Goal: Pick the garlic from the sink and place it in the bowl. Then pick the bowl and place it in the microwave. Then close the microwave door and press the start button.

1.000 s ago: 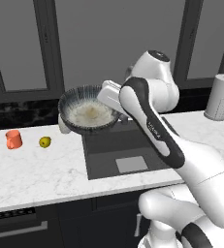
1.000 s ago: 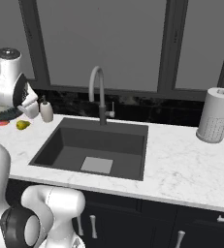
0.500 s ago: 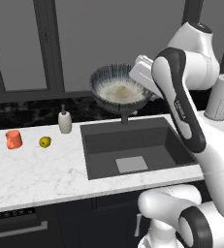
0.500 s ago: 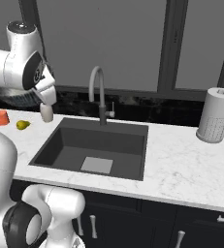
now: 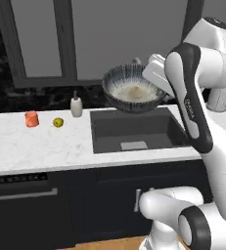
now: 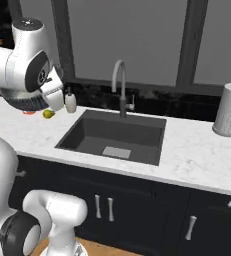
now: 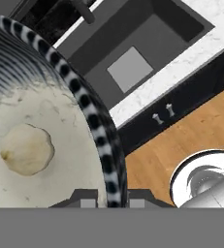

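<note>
I am pinching the rim of the wide, dark blue-grey ribbed bowl (image 5: 133, 89) between my fingers (image 7: 108, 199), carrying it in the air in front of the dark grey sink (image 5: 134, 128). The small pale garlic bulb (image 7: 26, 148) is lying inside it, so the microwave steps are remaining.

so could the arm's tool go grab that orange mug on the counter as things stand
Probably not. The tool is shut on the rim of the bowl, held up in front of the sink with the garlic inside. The orange mug stands clear, but the bowl must go down first.
</note>
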Available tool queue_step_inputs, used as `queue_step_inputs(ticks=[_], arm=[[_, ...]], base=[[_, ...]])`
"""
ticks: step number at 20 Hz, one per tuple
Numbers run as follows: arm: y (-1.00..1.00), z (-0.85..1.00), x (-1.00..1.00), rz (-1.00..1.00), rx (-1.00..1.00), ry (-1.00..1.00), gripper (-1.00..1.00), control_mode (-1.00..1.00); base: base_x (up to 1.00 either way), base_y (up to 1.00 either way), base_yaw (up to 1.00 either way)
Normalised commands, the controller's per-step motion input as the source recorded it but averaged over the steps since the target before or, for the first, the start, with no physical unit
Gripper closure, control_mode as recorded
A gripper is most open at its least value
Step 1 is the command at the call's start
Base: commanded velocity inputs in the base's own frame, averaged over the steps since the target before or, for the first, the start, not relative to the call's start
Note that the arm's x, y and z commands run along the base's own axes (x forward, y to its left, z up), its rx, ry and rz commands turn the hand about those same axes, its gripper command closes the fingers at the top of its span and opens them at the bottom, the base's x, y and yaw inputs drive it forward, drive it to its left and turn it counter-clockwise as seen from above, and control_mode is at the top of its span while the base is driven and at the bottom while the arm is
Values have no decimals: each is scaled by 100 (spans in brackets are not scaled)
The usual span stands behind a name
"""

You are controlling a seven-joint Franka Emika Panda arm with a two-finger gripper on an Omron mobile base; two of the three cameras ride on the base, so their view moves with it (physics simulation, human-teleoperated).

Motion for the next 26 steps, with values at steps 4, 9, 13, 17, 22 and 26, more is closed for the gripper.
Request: queue_step_inputs(ticks=[4, 9, 13, 17, 22, 26], arm=[[0, 0, 0, 0, 0, 0, 100, 100], [0, 0, 0, 0, 0, 0, 100, 100], [0, 0, 0, 0, 0, 0, 100, 100], [0, 0, 0, 0, 0, 0, 100, 100], [0, 0, 0, 0, 0, 0, 100, 100], [0, 0, 0, 0, 0, 0, 100, 100]], base=[[-12, 3, 91], [0, 0, 100], [0, 0, 100], [0, 0, 100], [0, 0, 100], [0, 0, 100]])
